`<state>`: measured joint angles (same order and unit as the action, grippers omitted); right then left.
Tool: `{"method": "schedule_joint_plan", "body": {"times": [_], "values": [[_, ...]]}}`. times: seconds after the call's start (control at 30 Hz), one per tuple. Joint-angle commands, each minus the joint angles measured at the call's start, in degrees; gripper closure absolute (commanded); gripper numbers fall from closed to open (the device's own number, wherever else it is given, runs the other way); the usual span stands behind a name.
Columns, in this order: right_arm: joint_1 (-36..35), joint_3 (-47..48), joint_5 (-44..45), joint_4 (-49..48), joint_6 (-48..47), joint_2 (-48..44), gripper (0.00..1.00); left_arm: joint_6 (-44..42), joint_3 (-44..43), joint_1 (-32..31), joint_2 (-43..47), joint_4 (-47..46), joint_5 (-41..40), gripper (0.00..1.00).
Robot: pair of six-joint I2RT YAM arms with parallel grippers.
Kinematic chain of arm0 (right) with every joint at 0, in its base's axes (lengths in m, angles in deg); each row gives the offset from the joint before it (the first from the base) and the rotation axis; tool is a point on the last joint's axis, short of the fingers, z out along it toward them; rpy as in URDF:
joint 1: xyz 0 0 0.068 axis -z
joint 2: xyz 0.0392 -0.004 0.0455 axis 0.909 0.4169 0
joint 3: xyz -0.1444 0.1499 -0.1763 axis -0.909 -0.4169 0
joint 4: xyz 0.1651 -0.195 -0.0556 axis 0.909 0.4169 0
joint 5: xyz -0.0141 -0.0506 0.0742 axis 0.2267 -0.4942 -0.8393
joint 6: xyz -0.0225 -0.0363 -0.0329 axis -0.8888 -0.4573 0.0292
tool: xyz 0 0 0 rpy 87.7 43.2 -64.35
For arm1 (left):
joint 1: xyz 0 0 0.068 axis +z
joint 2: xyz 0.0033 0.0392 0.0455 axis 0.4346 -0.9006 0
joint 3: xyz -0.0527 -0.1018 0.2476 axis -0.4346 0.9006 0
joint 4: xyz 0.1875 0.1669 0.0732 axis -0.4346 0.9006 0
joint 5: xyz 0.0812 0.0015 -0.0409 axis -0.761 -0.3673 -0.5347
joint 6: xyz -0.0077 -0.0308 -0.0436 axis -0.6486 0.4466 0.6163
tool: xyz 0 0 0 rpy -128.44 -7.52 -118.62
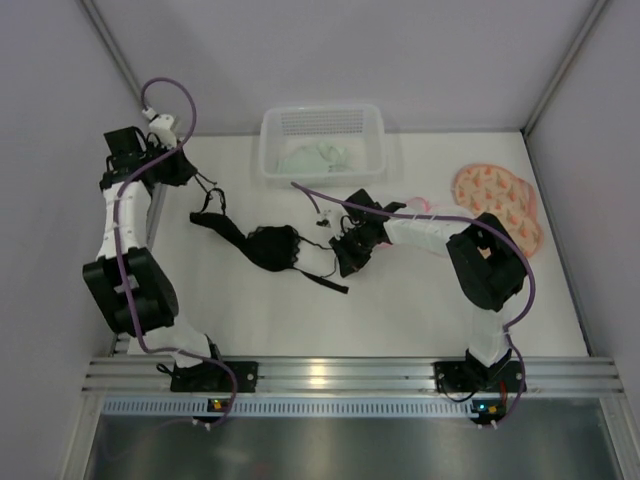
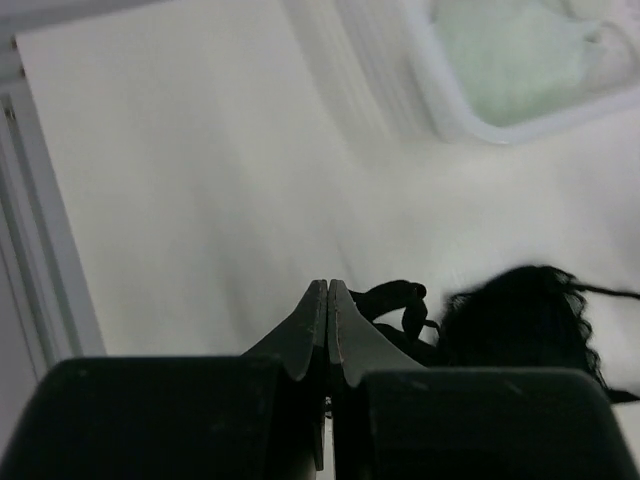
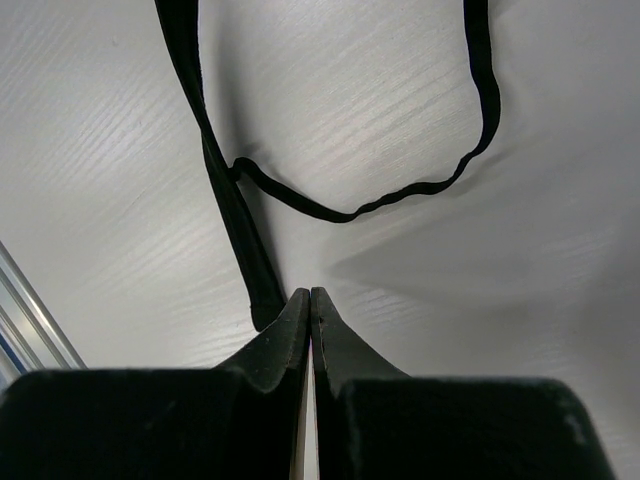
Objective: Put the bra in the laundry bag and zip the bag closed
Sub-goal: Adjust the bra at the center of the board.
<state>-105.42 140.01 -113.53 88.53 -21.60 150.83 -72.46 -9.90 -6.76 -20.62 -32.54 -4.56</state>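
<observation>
Nearest to you is the metal rail (image 1: 340,372) with both arm bases, well on your side of the clear basket (image 1: 267,150). From there the right arm reaches in across the white table (image 1: 420,310), and your right gripper (image 3: 310,293) sits nearer than the basket and a little to its right. Its fingers are pressed tip to tip with no gap. The wrist view shows nothing between them. The end of a black band lies flat on the table just beside the left fingertip.

The black bra (image 1: 272,246) lies spread on the table, outside the basket and on the near side of it. Its cups are bunched below the basket's left half. One band trails toward the right gripper and a strap loop reaches out to the left.

Your left gripper (image 2: 328,288) is off the basket's near left corner, by that strap loop. Its fingers are also closed. A curl of strap sits right beside the tips, and you cannot tell from either view whether any of it is pinched.

Farthest back, the basket holds the pale laundry bag (image 1: 322,157), crumpled inside. A pink, orange-patterned fabric piece (image 1: 500,200) lies well to the basket's right.
</observation>
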Motion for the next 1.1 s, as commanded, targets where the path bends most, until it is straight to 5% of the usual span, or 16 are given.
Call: {"method": "schedule_joint_plan", "body": {"times": [0.0, 0.33, 0.37, 0.5, 0.63, 0.93, 1.07], "values": [[0.41, 0.54, -0.28, 0.87, -1.5, -3.19, 1.0, 15.53, -1.32, -0.28, -8.54, -11.01, -13.37, 1.0], [0.41, 2.3, -0.55, 2.98, -2.21, -2.66, 1.0, 27.15, -10.54, -1.07, -22.02, -19.46, -15.51, 1.0], [0.41, 2.3, -0.55, 2.98, -2.03, -2.93, 1.0, 27.32, -11.17, -1.25, -22.89, -19.46, -14.63, 0.95], [0.41, 2.21, -0.72, 2.72, -1.42, -4.42, 1.0, 26.54, -9.6, -1.34, -20.54, -19.46, -13.29, 0.4], [0.33, 1.77, -2.38, 2.71, -0.97, -5.3, 1.0, 21.19, -1.88, -1.25, -13.86, -19.46, -14.08, 0.26], [-1.78, -1.83, -5.3, 1.67, -0.63, -8.64, 1.0, 12.82, 17.3, -2.48, 1.62, -19.55, -7.5, 0.3], [-1.87, 0.62, -4.41, -0.71, 0.52, -5.58, 0.81, 13.44, 16.52, -3.71, -1.45, -19.55, -8.54, 0.37]]}}
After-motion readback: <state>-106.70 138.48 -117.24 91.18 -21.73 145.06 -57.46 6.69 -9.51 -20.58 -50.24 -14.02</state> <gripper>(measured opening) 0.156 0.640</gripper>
